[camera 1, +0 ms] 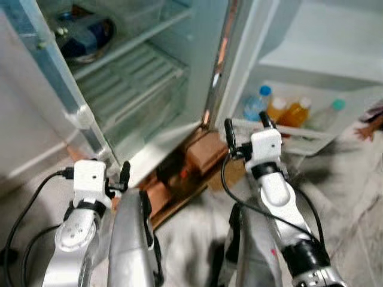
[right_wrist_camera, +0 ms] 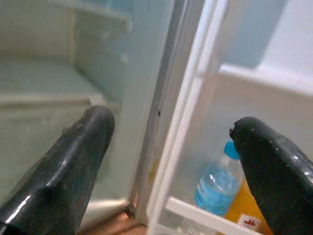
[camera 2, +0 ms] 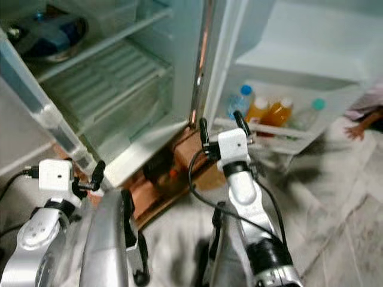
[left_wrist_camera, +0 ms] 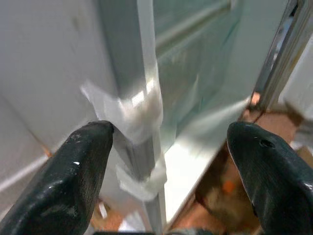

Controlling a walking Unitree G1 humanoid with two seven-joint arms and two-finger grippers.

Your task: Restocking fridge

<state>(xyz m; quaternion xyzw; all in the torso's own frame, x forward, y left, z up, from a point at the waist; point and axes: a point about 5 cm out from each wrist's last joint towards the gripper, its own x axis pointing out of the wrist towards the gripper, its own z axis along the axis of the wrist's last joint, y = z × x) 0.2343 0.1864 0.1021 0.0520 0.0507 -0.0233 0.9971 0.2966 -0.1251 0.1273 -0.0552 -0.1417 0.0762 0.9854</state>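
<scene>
The fridge stands open before me, with its shelves (camera 1: 131, 78) on the left. Its door rack (camera 1: 281, 133) on the right holds a blue-capped water bottle (camera 1: 257, 103), two orange juice bottles (camera 1: 297, 112) and a clear teal-capped bottle (camera 1: 332, 113). My right gripper (camera 1: 246, 127) is raised and open with nothing in it, just short of the rack and level with the water bottle (right_wrist_camera: 215, 183). My left gripper (left_wrist_camera: 171, 161) is open and empty, low beside the fridge's left front edge (left_wrist_camera: 142, 98).
A dark bowl with a blue packet (camera 1: 84, 37) sits on the upper shelf at the far left. Brown cardboard boxes (camera 1: 203, 152) lie on the floor under the fridge's front. A person's hand (camera 1: 366, 128) reaches in at the far right, near the door rack.
</scene>
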